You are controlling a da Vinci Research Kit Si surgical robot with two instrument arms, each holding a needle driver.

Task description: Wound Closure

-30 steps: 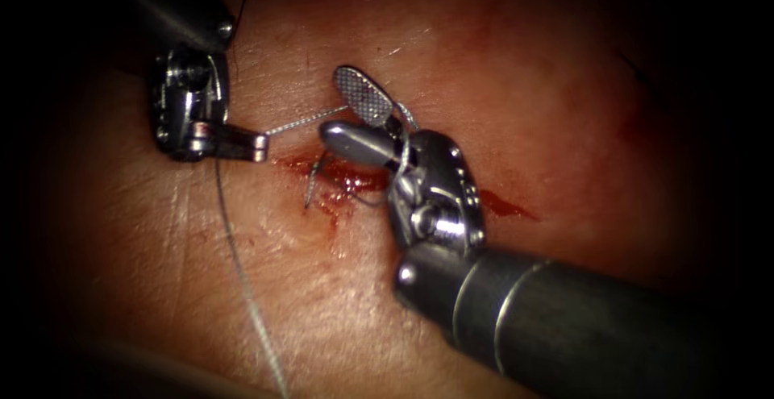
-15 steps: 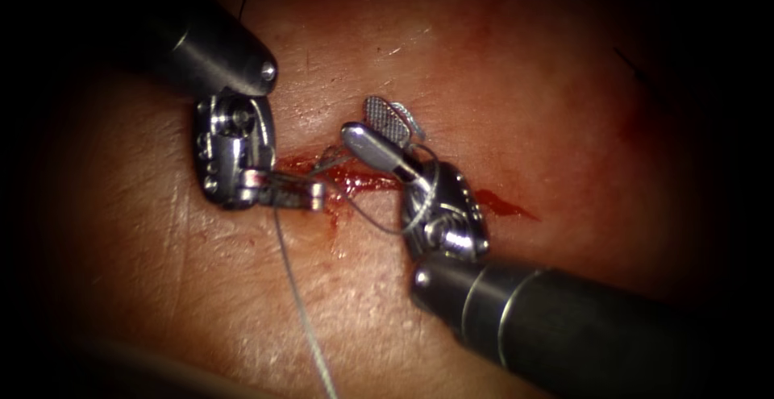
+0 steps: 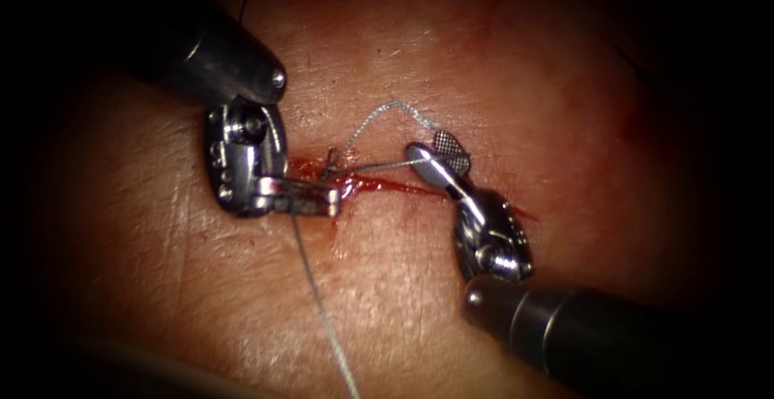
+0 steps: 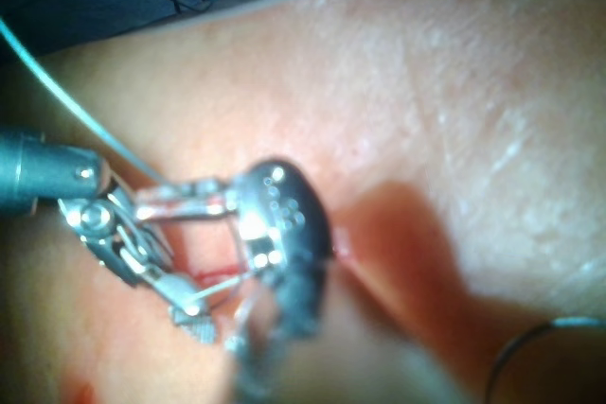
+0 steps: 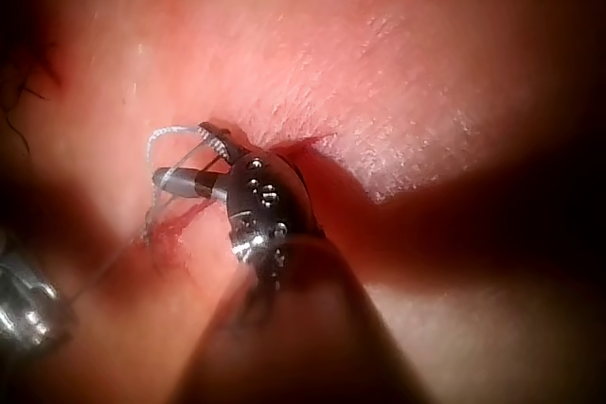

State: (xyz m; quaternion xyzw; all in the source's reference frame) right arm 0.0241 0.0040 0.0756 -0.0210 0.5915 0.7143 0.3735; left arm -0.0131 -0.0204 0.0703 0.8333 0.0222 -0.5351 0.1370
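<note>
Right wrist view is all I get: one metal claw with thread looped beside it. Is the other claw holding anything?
Observer: Yes. In the endoscope view the left tool has its jaws shut on the thread, at the left end of the cut.
Operator: Where does that thread go?
Observer: From those jaws a long strand runs down across the tissue to the endoscope view's lower edge.
Operator: And the needle?
Observer: Neither tool holds it; the right tool is open and grips nothing. The left wrist view shows a thin curved arc lying on the tissue away from both tools. I cannot tell whether that is needle or thread.
</note>
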